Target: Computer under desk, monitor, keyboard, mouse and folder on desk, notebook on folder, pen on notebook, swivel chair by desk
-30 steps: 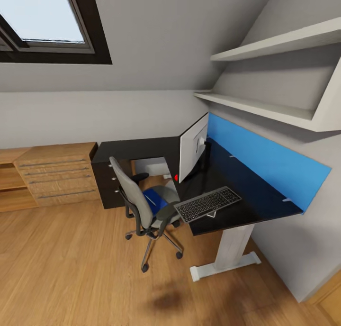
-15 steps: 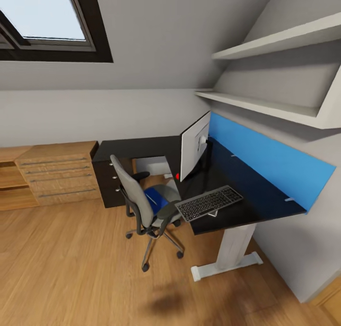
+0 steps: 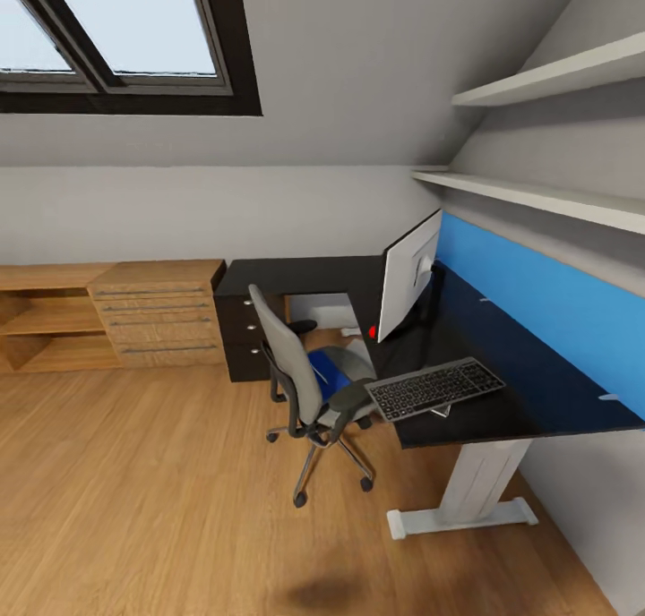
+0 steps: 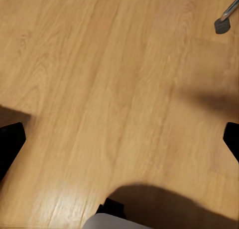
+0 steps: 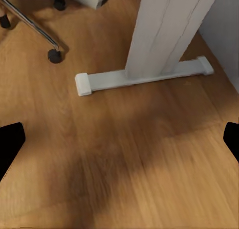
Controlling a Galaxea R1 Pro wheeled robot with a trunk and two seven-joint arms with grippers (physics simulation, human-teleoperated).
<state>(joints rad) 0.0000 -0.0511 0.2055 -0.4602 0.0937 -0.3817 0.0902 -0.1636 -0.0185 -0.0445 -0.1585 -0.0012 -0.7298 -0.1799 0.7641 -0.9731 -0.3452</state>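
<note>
The folder (image 3: 321, 372) lies on the swivel chair (image 3: 309, 388) beside the desk (image 3: 502, 392). Both grippers' fingers are spread wide, holding nothing. If approached carelessly, the chair may be rolled away on its castors.

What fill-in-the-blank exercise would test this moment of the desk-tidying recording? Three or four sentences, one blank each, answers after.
1. The blue folder lies on the seat of the ____.
2. The keyboard lies on the black desk, on the side of the monitor that is ____ to the camera.
3. Three silver knobs mark the desk's black ____ unit.
4. Both grippers hang open above the wooden ____.

Missing words: chair; nearer; drawer; floor
</note>
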